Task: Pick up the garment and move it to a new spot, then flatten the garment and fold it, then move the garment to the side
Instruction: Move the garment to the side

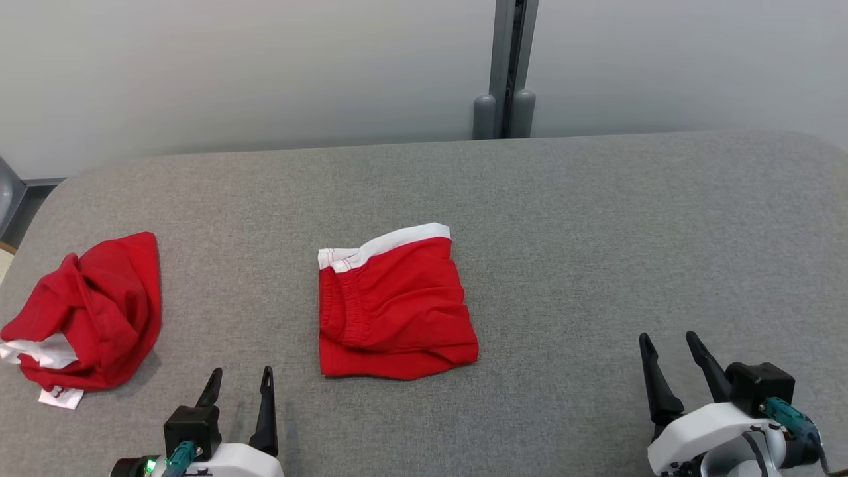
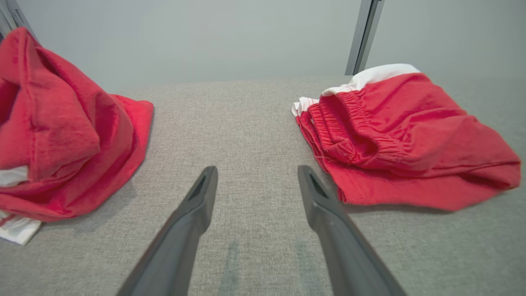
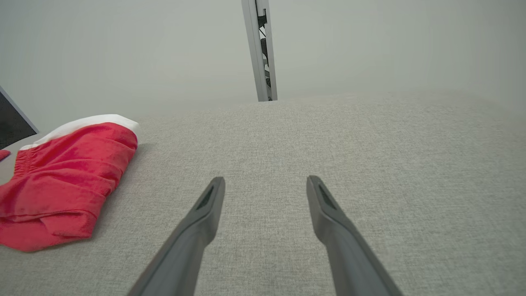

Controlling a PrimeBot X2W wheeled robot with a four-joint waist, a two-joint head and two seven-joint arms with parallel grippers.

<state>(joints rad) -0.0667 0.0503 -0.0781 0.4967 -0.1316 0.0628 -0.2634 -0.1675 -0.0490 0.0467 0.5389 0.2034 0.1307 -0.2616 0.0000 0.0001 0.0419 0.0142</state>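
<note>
**A:** What does the head view give that the wrist views don't?

**B:** The whole layout. The folded red shorts (image 1: 394,305) lie flat mid-counter, white waistband toward the far side. A crumpled red garment (image 1: 86,315) with white patches sits heaped well apart at the left end of the grey counter (image 1: 596,232).

**A:** And the arms?

**B:** The left end effector (image 1: 242,371) is at the near edge, between heap and shorts, its tapered dark fingers spread wide around nothing. The right end effector (image 1: 666,335) is near the right side, equally wide and empty, well apart from the shorts.

**A:** What do the wrists add?

**B:** Texture. The left wrist view shows the gathered elastic ridges, a soft, slightly fuzzy cloth, stacked layers at the near hem, and the counter's coarse woven covering. The right wrist view has the shorts at its left edge. It also looks into the slot of the grey metal post (image 1: 507,66) behind the counter, where dark fittings sit.
</note>
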